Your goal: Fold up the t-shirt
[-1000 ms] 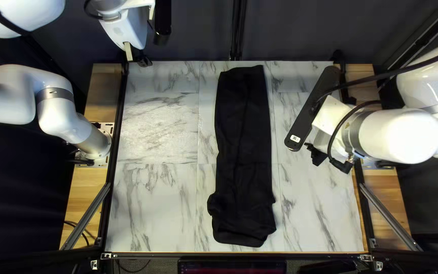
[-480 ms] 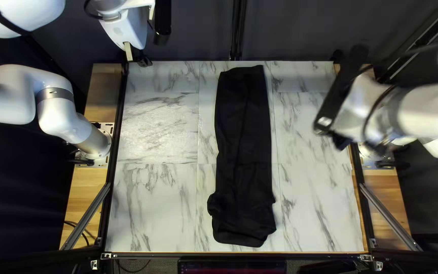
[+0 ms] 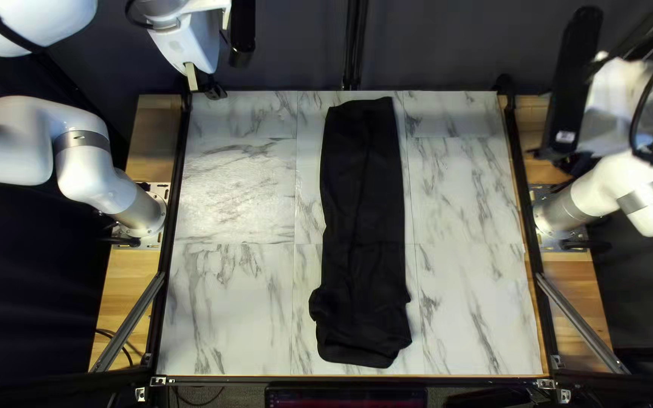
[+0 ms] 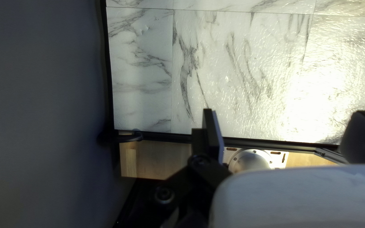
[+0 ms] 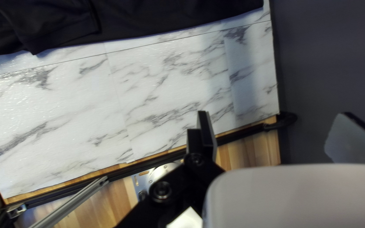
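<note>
My left gripper (image 3: pixel 207 89) is raised over the table's far left corner in the top left view. My right gripper (image 3: pixel 544 153) hangs beyond the table's right edge, partly hidden by its arm. The black t-shirt (image 3: pixel 363 204) lies as a long narrow strip from the far edge nearly to the near edge, its near end wider and bunched. Both grippers are away from it. In the left wrist view, my left gripper (image 4: pixel 287 126) is open and empty. In the right wrist view, my right gripper (image 5: pixel 277 126) stands open and empty, with the shirt (image 5: pixel 127 19) beyond the bare marble strip.
Marble-patterned tabletop (image 3: pixel 232 302) shows on both sides of the shirt. Dark rails (image 3: pixel 171 204) run along the side edges, with wooden boards (image 3: pixel 134 287) outside them. A dark curtain (image 3: pixel 432 45) hangs behind the far edge.
My right arm has swung away from above the table's right part to outside its right edge. The shirt and my left arm have stayed put.
</note>
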Motion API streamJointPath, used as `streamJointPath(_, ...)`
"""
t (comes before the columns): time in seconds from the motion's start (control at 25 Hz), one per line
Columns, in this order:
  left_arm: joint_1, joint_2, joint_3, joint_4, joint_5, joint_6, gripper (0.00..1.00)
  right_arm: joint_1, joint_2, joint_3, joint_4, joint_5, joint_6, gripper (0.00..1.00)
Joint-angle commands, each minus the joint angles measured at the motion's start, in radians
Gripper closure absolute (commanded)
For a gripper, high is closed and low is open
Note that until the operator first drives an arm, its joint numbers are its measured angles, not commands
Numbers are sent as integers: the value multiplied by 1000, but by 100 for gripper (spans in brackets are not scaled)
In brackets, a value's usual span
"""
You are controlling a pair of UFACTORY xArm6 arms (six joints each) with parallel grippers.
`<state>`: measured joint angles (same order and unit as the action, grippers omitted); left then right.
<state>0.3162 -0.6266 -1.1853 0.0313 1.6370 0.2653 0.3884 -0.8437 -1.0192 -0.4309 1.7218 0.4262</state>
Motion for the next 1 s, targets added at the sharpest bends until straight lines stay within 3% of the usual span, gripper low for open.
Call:
streamJointPath(0.04, 0, 0, 0, 0, 0, 0, 0, 0, 0, 0, 0, 0, 0, 0)
streamJointPath(0.24, 0, 0, 0, 0, 0, 0, 0, 0, 0, 0, 0, 0, 0, 0)
streamJointPath(0.32, -2, 4, 36, -27, -45, -1, 0, 0, 0, 0, 0, 0, 0, 0)
streamJointPath(0.52, -108, 14, 244, -75, -304, -91, 0, 0, 0, 0, 0, 0, 0, 0)
streamJointPath(0.68, -267, 57, 428, -86, -580, -256, 0, 0, 0, 0, 0, 0, 0, 0)
streamJointPath(0.76, -379, 136, 483, -67, -723, -384, 0, 0, 0, 0, 0, 0, 0, 0)
streamJointPath(0.84, -496, 253, 482, -24, -837, -534, 0, 0, 0, 0, 0, 0, 0, 0)
streamJointPath(1.0, -612, 411, 406, 70, -895, -725, 0, 0, 0, 0, 0, 0, 0, 0)
